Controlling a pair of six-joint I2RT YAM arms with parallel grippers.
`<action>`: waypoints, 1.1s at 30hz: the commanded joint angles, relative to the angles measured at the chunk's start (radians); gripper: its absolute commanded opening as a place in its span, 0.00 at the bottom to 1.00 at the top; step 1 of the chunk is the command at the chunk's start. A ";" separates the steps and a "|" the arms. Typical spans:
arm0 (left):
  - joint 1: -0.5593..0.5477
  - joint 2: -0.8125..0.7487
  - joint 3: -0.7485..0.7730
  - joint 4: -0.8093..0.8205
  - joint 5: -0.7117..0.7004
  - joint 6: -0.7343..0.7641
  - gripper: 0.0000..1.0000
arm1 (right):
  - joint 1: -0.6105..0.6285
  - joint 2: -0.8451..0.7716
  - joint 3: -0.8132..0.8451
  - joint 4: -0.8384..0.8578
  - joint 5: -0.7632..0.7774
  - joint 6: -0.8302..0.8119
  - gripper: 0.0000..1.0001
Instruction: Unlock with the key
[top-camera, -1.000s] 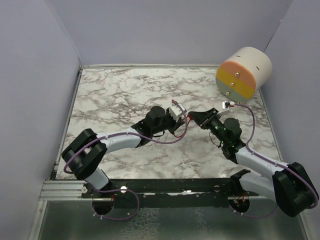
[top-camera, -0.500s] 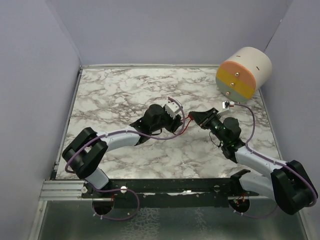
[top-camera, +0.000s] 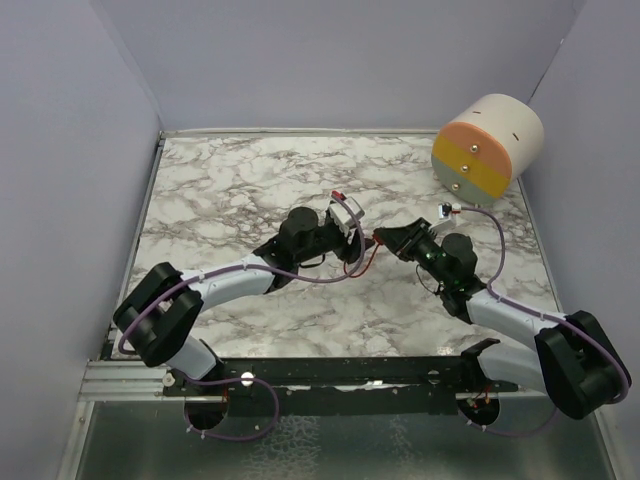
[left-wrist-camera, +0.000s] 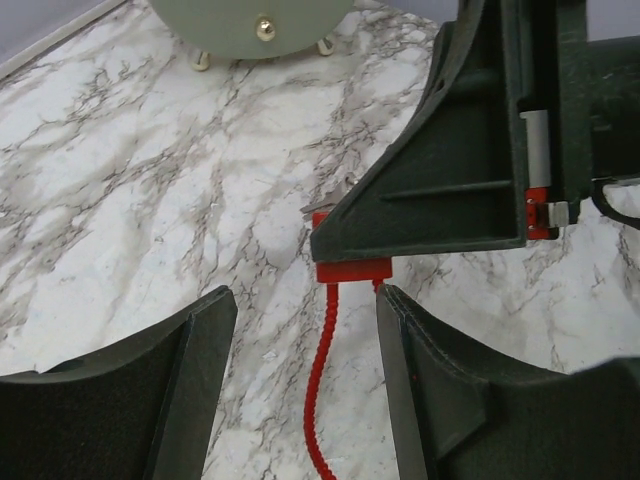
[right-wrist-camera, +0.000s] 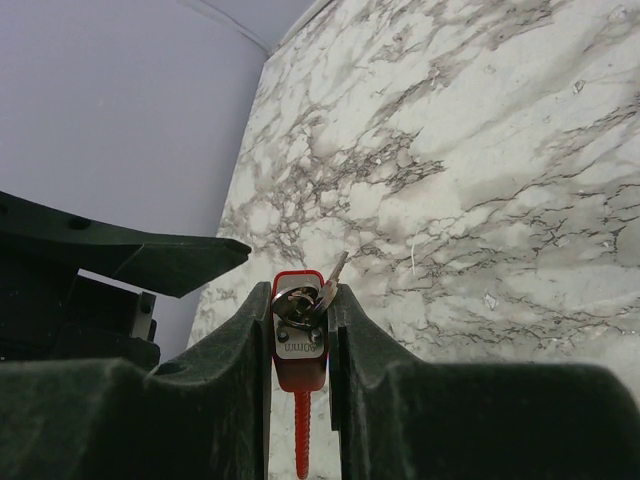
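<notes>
lock (right-wrist-camera: 298, 345) is clamped in right hand (right-wrist-camera: 300, 296), key (right-wrist-camera: 333, 278) at its tips; left hand (left-wrist-camera: 303, 300), held apart, just opposite; key grasp judged next.

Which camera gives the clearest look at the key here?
Right wrist: the key stands out of the red padlock clamped in the right gripper, close and sharp. Left wrist shows only the padlock's red edge and a red cord; the key is hidden. Top external shows just a red speck.

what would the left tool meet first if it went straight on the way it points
Likely the red padlock held in the right tool, just ahead of the open left tool; depth unclear.
</notes>
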 joint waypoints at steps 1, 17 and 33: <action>-0.031 0.027 0.009 0.059 0.078 0.019 0.61 | -0.006 0.004 0.033 0.056 -0.034 -0.012 0.01; -0.070 0.116 0.051 0.058 0.017 0.026 0.62 | -0.006 -0.006 0.044 0.055 -0.069 -0.012 0.01; -0.070 0.141 0.064 0.135 -0.055 0.003 0.56 | -0.006 -0.009 0.025 0.072 -0.097 -0.010 0.01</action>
